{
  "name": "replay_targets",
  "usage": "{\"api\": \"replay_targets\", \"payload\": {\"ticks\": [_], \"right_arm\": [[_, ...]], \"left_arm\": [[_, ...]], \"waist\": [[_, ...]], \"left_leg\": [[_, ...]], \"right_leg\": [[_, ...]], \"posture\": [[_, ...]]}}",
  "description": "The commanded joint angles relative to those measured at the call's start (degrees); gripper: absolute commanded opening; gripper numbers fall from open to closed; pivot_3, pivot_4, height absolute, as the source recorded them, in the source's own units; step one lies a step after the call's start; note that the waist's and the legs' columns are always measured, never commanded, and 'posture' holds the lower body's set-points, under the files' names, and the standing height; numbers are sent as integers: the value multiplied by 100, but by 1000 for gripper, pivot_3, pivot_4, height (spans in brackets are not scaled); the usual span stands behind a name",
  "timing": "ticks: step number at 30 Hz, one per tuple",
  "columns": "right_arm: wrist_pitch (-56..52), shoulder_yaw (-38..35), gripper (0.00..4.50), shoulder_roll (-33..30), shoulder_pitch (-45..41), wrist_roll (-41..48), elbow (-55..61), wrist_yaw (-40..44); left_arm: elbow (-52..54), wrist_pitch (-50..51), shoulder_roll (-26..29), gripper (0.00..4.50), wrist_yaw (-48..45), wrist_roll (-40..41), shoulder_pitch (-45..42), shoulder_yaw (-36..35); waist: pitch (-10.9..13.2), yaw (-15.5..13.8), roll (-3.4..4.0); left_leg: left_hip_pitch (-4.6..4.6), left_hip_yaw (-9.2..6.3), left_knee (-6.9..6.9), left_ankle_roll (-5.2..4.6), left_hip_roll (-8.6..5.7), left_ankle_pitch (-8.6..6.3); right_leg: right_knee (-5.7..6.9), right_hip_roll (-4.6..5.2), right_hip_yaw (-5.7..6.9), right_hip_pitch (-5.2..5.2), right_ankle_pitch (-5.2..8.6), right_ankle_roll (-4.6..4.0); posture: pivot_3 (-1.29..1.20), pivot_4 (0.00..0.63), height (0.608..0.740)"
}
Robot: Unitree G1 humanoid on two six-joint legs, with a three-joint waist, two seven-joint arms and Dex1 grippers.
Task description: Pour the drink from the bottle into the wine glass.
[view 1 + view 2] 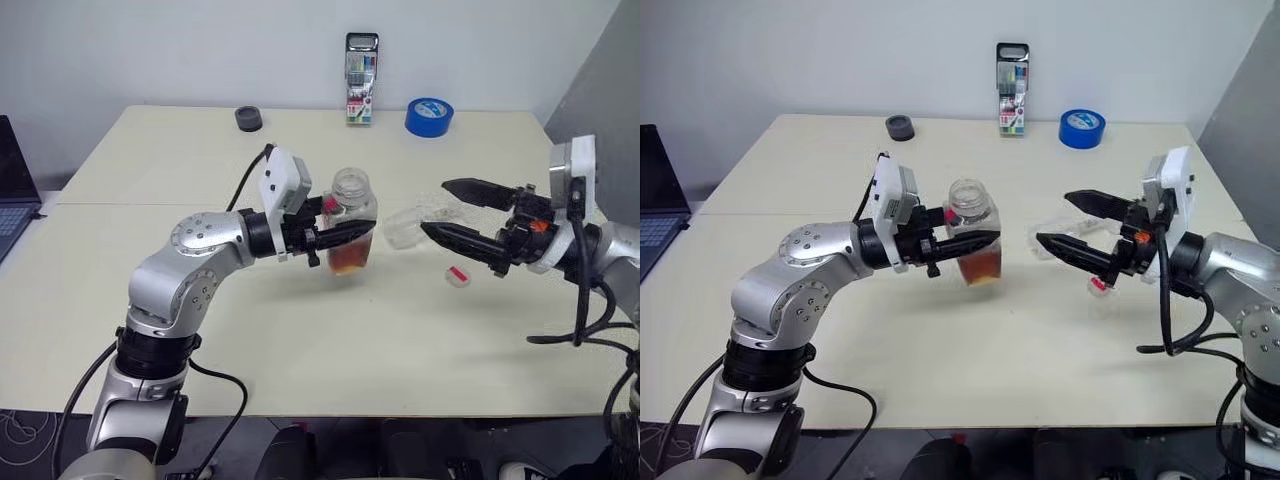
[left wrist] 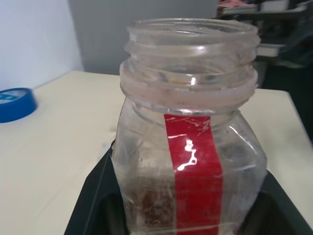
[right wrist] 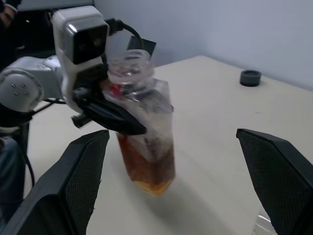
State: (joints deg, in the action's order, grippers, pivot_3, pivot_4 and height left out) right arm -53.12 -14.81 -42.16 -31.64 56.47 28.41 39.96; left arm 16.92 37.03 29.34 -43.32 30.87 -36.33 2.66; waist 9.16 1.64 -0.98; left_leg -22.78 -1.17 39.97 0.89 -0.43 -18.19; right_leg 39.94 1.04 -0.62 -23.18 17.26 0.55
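Observation:
My left gripper (image 1: pixel 348 233) is shut on the bottle (image 1: pixel 352 192), which is uncapped and leans slightly over the table's middle. The reddish-brown drink (image 1: pixel 348 258) fills its lower part. In the left wrist view the bottle (image 2: pixel 190 147) and its red label sit between the black fingers (image 2: pixel 93 205). My right gripper (image 1: pixel 433 208) is open at the same height, to the right, pointing at the bottle without touching it. Behind its fingers lies a clear shape that looks like the wine glass (image 1: pixel 408 226) on its side. The right wrist view shows the bottle (image 3: pixel 146 127) between that gripper's spread fingers (image 3: pixel 83 176).
A small pink-red cap (image 1: pixel 457 275) lies on the table under the right gripper. At the far edge stand a marker pack (image 1: pixel 361 78), a blue tape roll (image 1: pixel 429 116) and a black round piece (image 1: pixel 248 119). A laptop (image 1: pixel 12 190) sits at the left.

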Motion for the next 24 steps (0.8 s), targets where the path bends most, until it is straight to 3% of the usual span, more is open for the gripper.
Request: {"api": "replay_targets", "payload": {"ticks": [1, 12, 24], "right_arm": [[64, 148, 4449, 48, -315, 188, 88, 8], [599, 673, 4449, 369, -692, -264, -144, 48], [804, 925, 4449, 552, -825, -565, -288, 66]], "left_arm": [[-57, -162, 65, 1883, 578, -404, -144, -331], [-788, -566, -319, 1883, 2755, -1741, 72, -971], [-1911, -1907, -939, 1883, 3114, -1635, 448, -1654]], "waist": [[0, -1, 0], [0, -17, -2], [-1, -23, -5]], "left_leg": [[0, 0, 0, 0, 0, 0], [-5, -1, 1, 15, 0, 9], [-7, 0, 1, 20, 0, 11]], "right_leg": [[0, 0, 1, 0, 0, 0], [-1, 2, 4, -3, 0, 0], [-2, 6, 7, -6, -1, 0]], "posture": [[0, 150, 740], [0, 150, 740], [0, 150, 740]]}}
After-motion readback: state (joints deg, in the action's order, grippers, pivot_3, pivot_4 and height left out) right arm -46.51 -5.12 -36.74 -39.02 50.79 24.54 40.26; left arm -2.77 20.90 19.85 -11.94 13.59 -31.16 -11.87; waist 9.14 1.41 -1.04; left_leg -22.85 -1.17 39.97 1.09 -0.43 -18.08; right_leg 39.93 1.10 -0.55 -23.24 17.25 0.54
